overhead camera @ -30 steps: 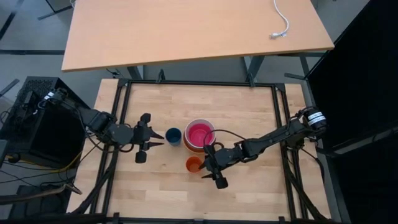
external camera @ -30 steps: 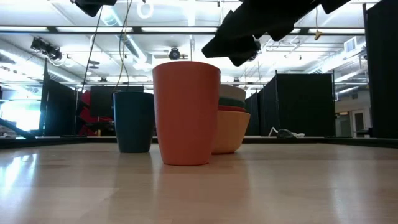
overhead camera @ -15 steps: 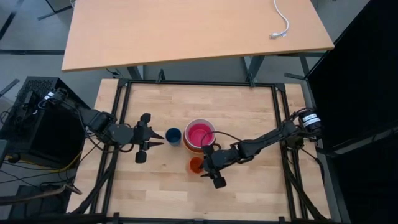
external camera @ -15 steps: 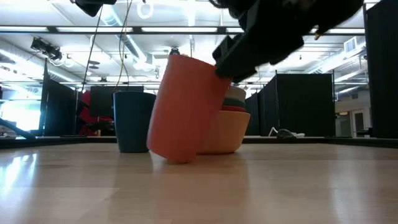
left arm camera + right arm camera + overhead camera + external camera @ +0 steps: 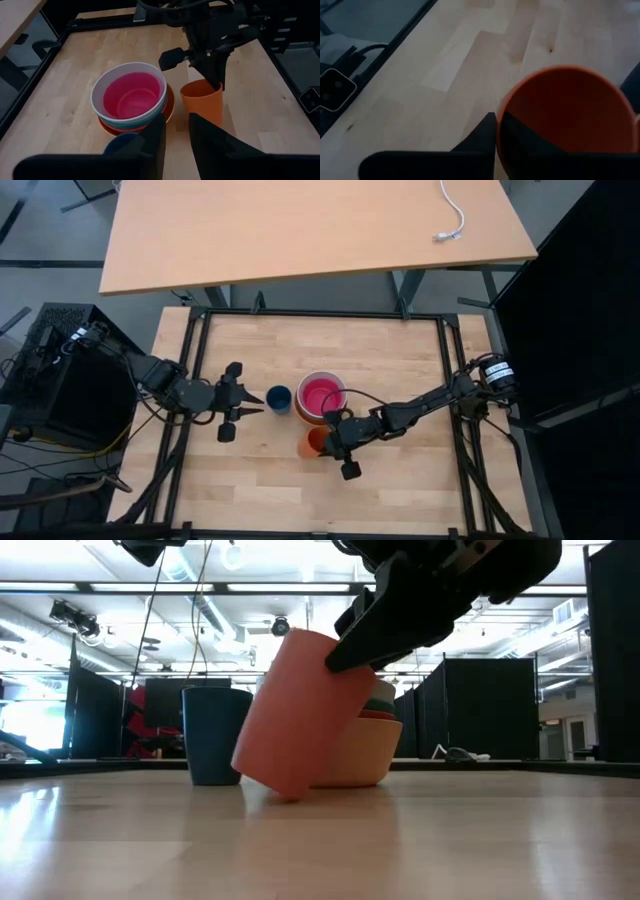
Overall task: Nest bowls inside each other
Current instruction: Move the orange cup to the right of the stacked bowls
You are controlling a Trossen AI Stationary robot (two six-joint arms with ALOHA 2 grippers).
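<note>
The bowls (image 5: 321, 395) stand nested in one stack at the table's middle, the pink one on top, the yellow-orange one (image 5: 372, 752) at the bottom, resting on the wood. Near them, on the side toward the table's near edge, a small orange cup (image 5: 313, 444) stands tipped, with my right gripper (image 5: 330, 442) shut on it. A dark blue cup (image 5: 279, 398) stands upright left of the stack. My left gripper (image 5: 255, 404) hovers left of the blue cup, its fingers a little apart with nothing between them. My right gripper pinches the orange cup's wall at the rim (image 5: 501, 116), one finger (image 5: 525, 142) inside the cup and one (image 5: 482, 132) outside. The fingers come from the table's right, slanting down. The cup leans toward the table's right, with only its bottom edge (image 5: 285, 792) on the wood.
Black frame rails (image 5: 446, 395) run along the table's sides and far edge. Beyond them stands a second wooden table (image 5: 300, 230) with a white cable (image 5: 452, 218). Bare wood (image 5: 270, 480) lies toward the near edge.
My right gripper has sunk onto the orange cup and shut on its rim. The cup, upright a second ago, has tipped toward the table's right; its bottom edge has stayed on the wood.
</note>
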